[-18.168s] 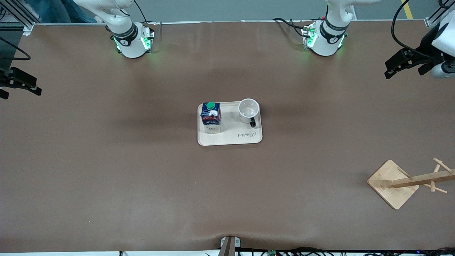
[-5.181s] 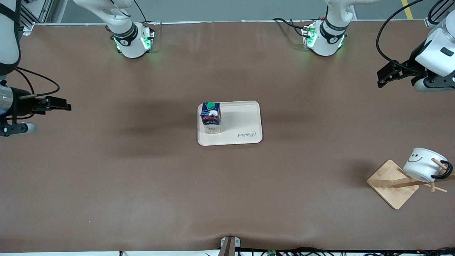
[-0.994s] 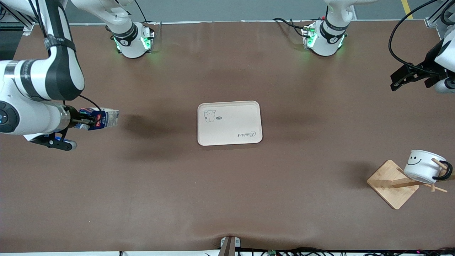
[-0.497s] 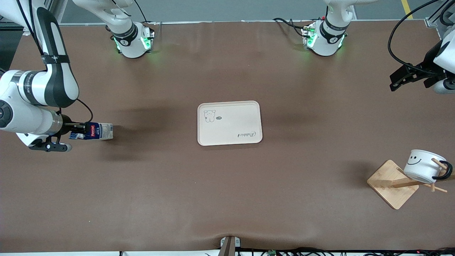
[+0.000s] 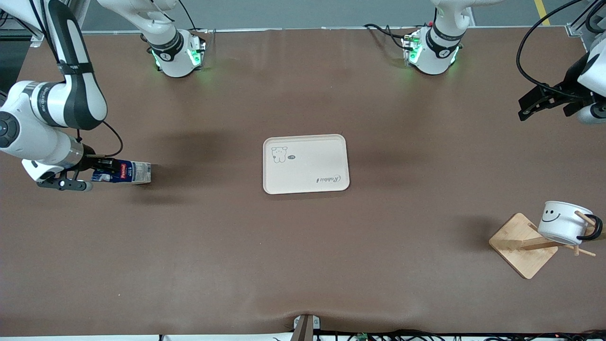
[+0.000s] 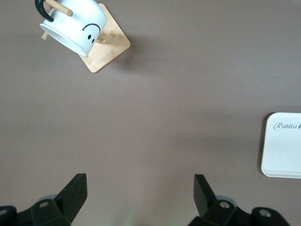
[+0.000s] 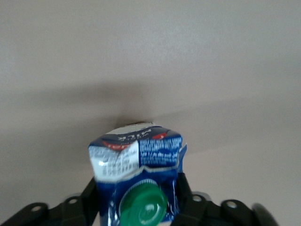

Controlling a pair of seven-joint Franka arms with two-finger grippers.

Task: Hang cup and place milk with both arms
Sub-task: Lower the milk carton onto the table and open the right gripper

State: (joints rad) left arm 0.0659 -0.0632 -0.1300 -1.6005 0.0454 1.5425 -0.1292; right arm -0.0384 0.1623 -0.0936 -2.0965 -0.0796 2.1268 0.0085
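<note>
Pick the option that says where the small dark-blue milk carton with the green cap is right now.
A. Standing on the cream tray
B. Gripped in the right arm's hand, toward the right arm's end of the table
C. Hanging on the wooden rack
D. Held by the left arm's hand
B: the right hand is shut on the small dark-blue milk carton with the green cap, well away from the cream tray, which holds nothing.

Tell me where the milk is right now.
The milk is gripped by the right gripper, low over the table toward the right arm's end, well clear of the tray.
</note>
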